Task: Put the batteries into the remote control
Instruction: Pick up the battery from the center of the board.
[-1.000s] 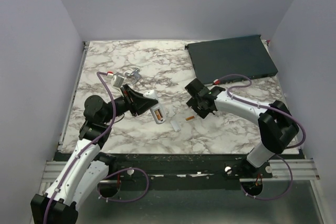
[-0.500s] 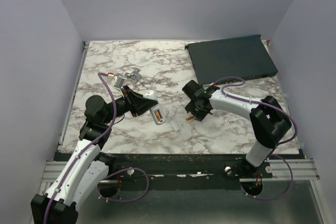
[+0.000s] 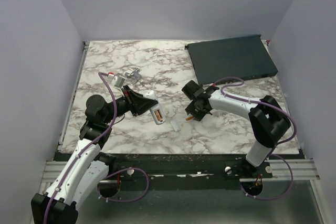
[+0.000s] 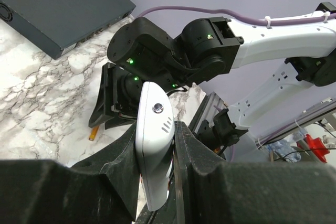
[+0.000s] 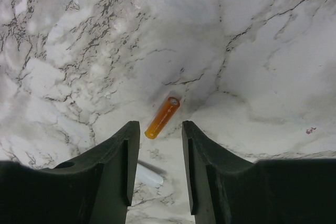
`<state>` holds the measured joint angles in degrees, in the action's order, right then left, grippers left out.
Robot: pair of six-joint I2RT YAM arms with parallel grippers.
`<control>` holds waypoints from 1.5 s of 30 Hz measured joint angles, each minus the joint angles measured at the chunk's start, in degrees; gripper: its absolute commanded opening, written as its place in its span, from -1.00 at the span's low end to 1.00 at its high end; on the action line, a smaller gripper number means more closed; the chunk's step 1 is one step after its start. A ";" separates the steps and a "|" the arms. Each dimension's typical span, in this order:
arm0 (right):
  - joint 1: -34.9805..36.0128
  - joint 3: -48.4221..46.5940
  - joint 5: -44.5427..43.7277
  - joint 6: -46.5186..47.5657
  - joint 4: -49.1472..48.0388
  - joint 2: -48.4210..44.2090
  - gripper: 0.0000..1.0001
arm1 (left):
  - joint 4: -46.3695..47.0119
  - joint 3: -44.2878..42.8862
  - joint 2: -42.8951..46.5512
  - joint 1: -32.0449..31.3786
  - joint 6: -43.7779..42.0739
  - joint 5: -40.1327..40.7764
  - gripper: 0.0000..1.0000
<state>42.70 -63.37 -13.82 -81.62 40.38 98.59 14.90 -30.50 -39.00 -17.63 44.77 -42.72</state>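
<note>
The left tool (image 3: 144,105) is clenched on the remote (image 3: 154,109). It holds the white remote by its front and back, near the middle of the counter (image 3: 157,61). In the left wrist view the remote (image 4: 153,145) sits tight between the two black fingers (image 4: 123,156), with its thin edge facing the camera. From above, the back of the remote is open and a bit of orange shows inside.

The right tool (image 3: 193,114) is released, with its fingers spread apart. It points down at the counter, close to the right of the remote. One loose battery (image 3: 189,119) lies flat on the counter just under it. In the right wrist view the battery (image 5: 162,117) lies at a slant just past the two fingers (image 5: 123,153), lined up with the gap between them. The fingers do not touch it.

A small white piece (image 3: 176,126) lies on the counter between the remote and the battery. A big dark box (image 3: 231,59) rests at the far right corner, well away from both tools.
</note>
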 measured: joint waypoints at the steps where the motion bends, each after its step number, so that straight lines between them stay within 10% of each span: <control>1: 0.00 0.00 0.00 0.00 0.00 0.07 -0.13 | -0.02 0.00 -0.02 0.00 0.02 0.07 -1.00; 27: 0.00 -1.29 -0.61 1.18 0.02 3.93 -0.39 | -0.76 0.00 -0.02 0.00 -0.52 1.66 -1.00; 45: 0.37 -1.88 -2.43 2.10 0.00 4.39 -0.22 | -1.03 0.00 -0.02 0.00 -0.79 2.01 -1.00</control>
<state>43.07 -65.25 -16.25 -79.53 40.38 102.98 13.87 -30.50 -39.03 -17.63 43.99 -40.71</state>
